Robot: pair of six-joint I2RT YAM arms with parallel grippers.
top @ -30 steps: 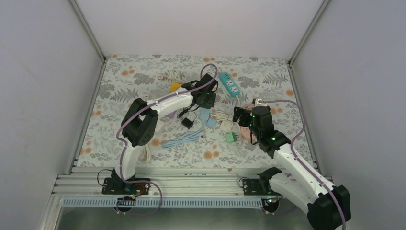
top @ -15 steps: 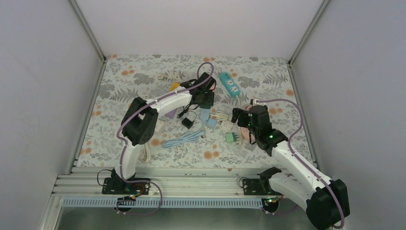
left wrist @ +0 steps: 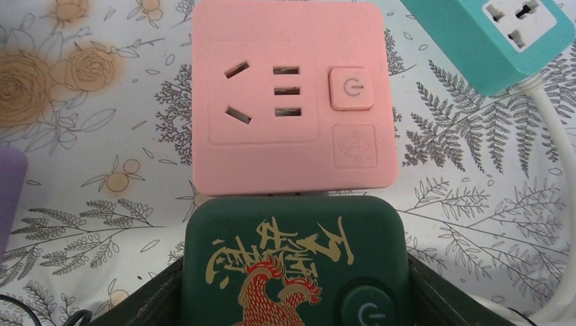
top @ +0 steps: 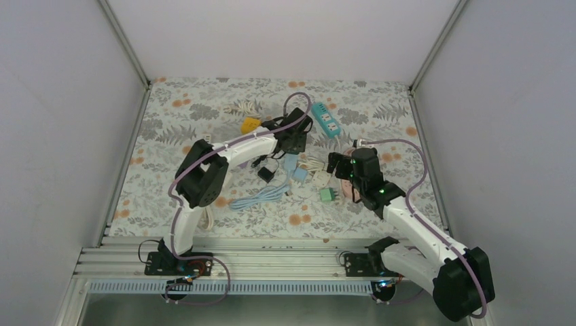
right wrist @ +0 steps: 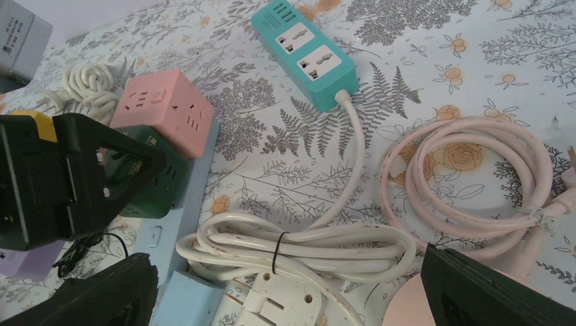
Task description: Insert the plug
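Note:
My left gripper [left wrist: 295,302] is shut on a dark green cube socket [left wrist: 295,258] with a gold and red emblem. The green cube's far edge sits against the near side of a pink cube socket [left wrist: 292,102] sitting on a light blue strip. In the right wrist view the pink cube [right wrist: 163,102] and the green cube [right wrist: 146,180] stand side by side, with the left gripper [right wrist: 61,170] on them. My right gripper [right wrist: 289,299] is open and empty above a white plug [right wrist: 278,299] and its tied white cord bundle [right wrist: 299,241]. In the top view the left gripper [top: 293,136] is behind and left of the right gripper [top: 336,170].
A teal power strip [right wrist: 306,51] lies behind the cubes, its white cord running toward the bundle. A coiled pink cord [right wrist: 469,170] lies at the right. A light blue strip [right wrist: 187,197], a yellow cube [top: 250,125], a black adapter [top: 267,173] and a small green plug [top: 328,195] crowd the middle.
My left gripper has barely moved with the green cube; more of the yellow cube shows now. My right gripper has come down a little.

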